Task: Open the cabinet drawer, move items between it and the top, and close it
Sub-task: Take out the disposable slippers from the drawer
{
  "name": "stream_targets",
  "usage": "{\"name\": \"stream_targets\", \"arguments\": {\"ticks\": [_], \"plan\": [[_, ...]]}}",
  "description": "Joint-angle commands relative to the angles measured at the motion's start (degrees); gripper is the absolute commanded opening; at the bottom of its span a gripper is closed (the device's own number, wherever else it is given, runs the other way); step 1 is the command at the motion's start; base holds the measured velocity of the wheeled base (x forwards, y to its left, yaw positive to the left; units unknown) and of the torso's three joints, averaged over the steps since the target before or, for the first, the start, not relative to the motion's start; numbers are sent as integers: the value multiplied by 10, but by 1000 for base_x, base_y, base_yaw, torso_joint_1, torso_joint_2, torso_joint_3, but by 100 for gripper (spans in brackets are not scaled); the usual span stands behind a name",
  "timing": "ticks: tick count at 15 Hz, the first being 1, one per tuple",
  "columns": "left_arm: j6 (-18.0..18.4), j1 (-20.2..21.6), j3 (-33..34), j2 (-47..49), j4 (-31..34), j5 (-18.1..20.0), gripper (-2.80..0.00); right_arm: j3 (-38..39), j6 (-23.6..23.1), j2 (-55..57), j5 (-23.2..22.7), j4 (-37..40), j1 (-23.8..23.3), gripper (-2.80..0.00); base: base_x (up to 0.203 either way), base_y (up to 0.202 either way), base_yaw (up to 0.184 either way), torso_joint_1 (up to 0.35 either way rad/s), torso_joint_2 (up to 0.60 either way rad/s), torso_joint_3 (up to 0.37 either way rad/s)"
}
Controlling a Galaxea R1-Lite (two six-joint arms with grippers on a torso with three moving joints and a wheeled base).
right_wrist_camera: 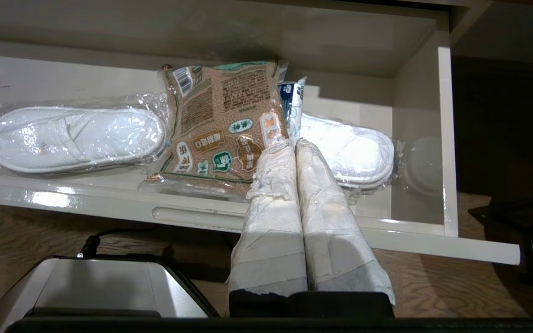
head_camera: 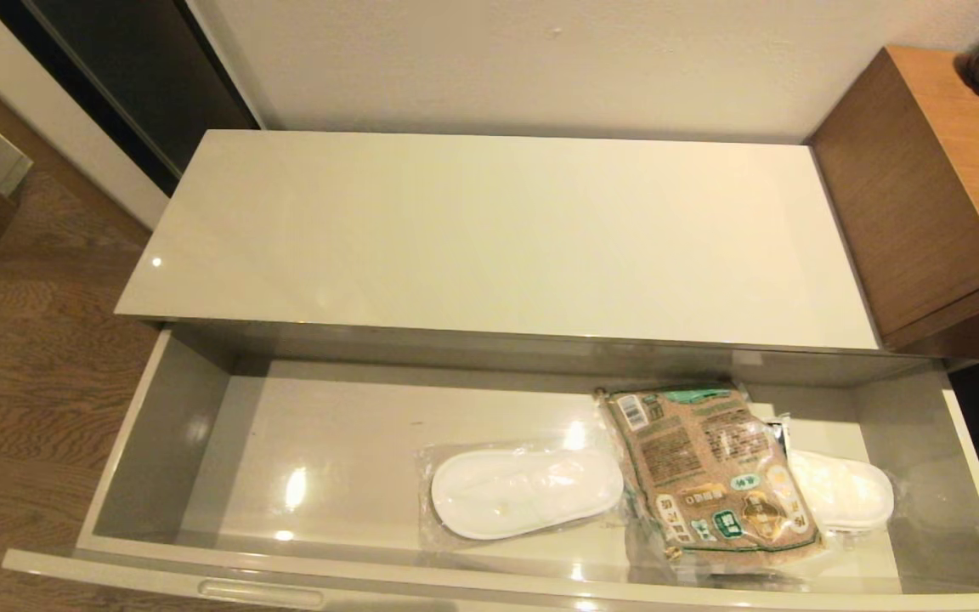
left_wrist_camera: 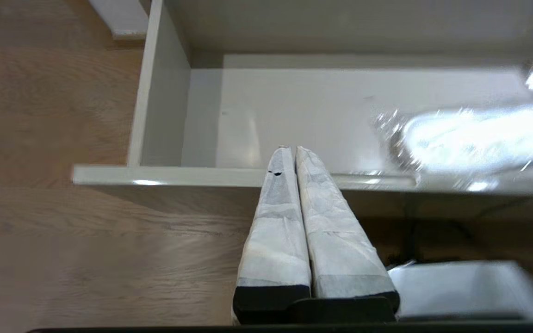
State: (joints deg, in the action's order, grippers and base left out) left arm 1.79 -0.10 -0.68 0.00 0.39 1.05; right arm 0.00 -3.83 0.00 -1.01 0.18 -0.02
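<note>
Wood-grain floor [left_wrist_camera: 63, 240] lies under both closed claws. Beyond the right claw [right_wrist_camera: 294, 144], the wide cream drawer [right_wrist_camera: 447, 138] holds a brown grain bag [right_wrist_camera: 220, 120] and clear-wrapped white slippers [right_wrist_camera: 72, 138]. The left claw [left_wrist_camera: 293, 149] faces its bare end.

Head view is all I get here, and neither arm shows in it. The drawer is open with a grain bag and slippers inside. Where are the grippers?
Observer: Both sit low in front of the open cabinet drawer, outside it. The left gripper is shut, near the drawer's bare end.
Operator: And the right one?
Observer: The right gripper is also shut and holds nothing. It points at the grain bag, before the drawer's front panel.
Operator: Anything under that bag besides the slippers?
Observer: Yes. The right wrist view shows a white-and-blue tissue pack poking out from beneath the bag's edge, beside the right-hand slippers.
</note>
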Motion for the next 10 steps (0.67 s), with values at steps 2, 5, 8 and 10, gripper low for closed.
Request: {"name": "stream_targets", "arguments": {"ticks": [2,5,8,10], "plan": [[-38,0,5,1,-12,-8,-280,1,-1,1,0,0,0,-280,0,0,0,0,0,0],[-33,1,5,1,-12,-7,-280,1,0,1,0,1,0,-280,0,0,0,0,0,0],[-34,0,5,1,-13,-7,-280,1,0,1,0,2,0,-280,0,0,0,0,0,0],[-34,0,5,1,-13,-7,-280,1,12,1,6,0,0,-280,0,0,0,0,0,0]]}}
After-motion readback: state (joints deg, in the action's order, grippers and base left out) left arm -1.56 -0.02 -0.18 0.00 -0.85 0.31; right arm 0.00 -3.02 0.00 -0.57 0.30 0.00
